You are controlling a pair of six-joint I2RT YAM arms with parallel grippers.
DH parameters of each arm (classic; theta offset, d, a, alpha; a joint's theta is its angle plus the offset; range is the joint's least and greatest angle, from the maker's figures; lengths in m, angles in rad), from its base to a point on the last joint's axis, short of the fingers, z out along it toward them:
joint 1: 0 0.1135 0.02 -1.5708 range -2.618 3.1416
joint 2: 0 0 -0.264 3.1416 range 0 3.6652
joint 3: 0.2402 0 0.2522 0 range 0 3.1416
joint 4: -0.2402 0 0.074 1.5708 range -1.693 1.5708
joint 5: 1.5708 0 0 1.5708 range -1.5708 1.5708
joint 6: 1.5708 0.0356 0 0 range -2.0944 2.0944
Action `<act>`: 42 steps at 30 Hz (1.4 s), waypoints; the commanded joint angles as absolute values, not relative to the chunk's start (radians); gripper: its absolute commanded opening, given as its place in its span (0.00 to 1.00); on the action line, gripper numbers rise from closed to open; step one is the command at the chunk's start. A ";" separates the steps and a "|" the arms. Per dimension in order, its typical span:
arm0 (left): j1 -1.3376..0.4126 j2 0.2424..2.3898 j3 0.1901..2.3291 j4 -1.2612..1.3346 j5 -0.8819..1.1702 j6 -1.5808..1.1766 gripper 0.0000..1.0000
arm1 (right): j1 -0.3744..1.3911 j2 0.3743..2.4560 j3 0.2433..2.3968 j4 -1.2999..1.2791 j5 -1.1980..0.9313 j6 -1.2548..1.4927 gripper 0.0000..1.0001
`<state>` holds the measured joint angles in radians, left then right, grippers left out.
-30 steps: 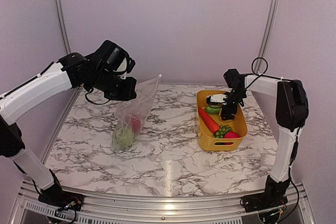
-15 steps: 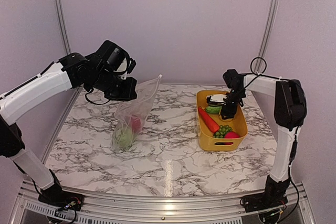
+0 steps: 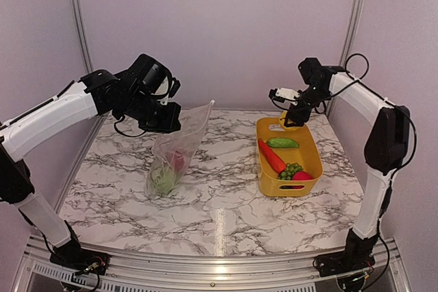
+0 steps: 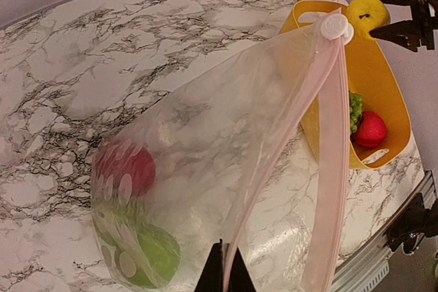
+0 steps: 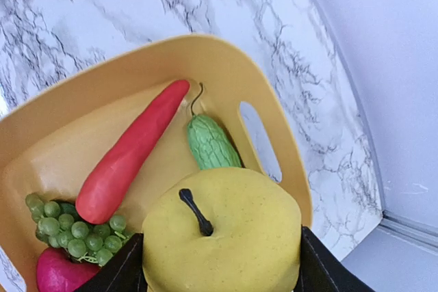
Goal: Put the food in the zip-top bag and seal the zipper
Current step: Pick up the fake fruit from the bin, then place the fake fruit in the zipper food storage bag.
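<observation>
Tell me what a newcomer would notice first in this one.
The yellow toy fruit gripped by the right tool, held over the far end of the yellow basket. Next, the clear zip-top bag held up by the left tool at table's left, a red apple and green apple already inside.

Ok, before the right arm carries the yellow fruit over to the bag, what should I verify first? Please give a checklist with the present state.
1. Right gripper on the yellow fruit: fingers on both sides, fruit above the yellow basket. Ok.
2. Left gripper on the zip-top bag: shut on one lip of the mouth, holding it up. Ok.
3. Mouth open: a gap shows between the two sides of the zipper. Wide enough for the fruit: cannot tell.
4. Room in the bag: only a red apple and a green apple at the bottom. Ok.
5. Way from basket to bag: only bare table between them. Ok.
</observation>
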<state>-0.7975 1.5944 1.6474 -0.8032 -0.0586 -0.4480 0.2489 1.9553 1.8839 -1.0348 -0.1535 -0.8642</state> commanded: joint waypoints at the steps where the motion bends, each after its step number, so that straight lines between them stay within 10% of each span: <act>1: -0.795 1.619 1.671 -0.784 -0.050 -0.442 0.00 | 0.319 1.890 2.014 -1.117 -0.314 -0.790 0.55; 18: -0.795 1.624 1.678 -0.759 -0.084 -0.489 0.00 | 0.614 1.817 2.174 -0.777 -0.730 -0.436 0.55; 42: -0.794 1.489 1.540 -0.616 -0.114 -0.590 0.00 | 0.718 1.984 2.211 -0.671 -0.801 -0.296 0.53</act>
